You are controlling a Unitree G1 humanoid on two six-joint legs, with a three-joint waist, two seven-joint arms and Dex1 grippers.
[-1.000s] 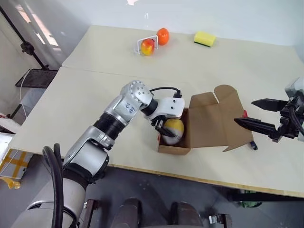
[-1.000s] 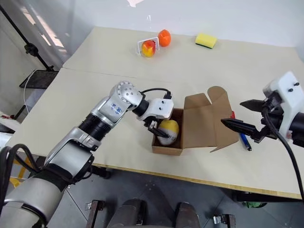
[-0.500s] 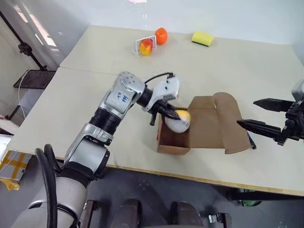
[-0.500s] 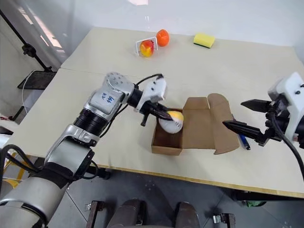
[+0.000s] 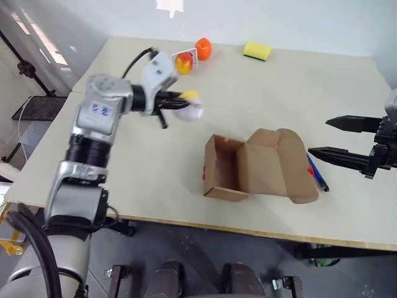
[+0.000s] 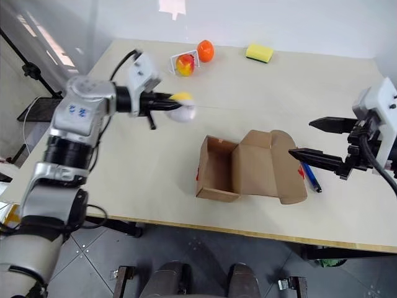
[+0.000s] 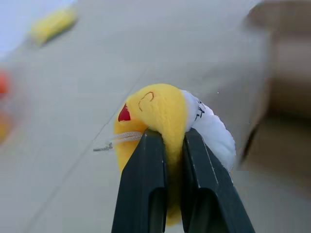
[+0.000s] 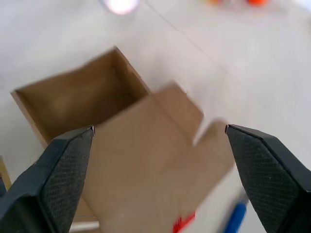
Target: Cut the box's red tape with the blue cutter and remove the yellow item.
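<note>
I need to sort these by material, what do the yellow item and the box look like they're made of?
Yellow item: soft plush fabric, fuzzy and matte; it dents between the left gripper, with stitched markings. Box: plain brown cardboard, matte, with creased flaps.

I see bright, even overhead light with a white glare spot on the wall beyond the far table [image 5: 260, 105] edge, soft shadows beside the box [image 5: 257, 164], motion blur on my left gripper [image 5: 177, 99], and blurred backgrounds in both wrist views.
</note>
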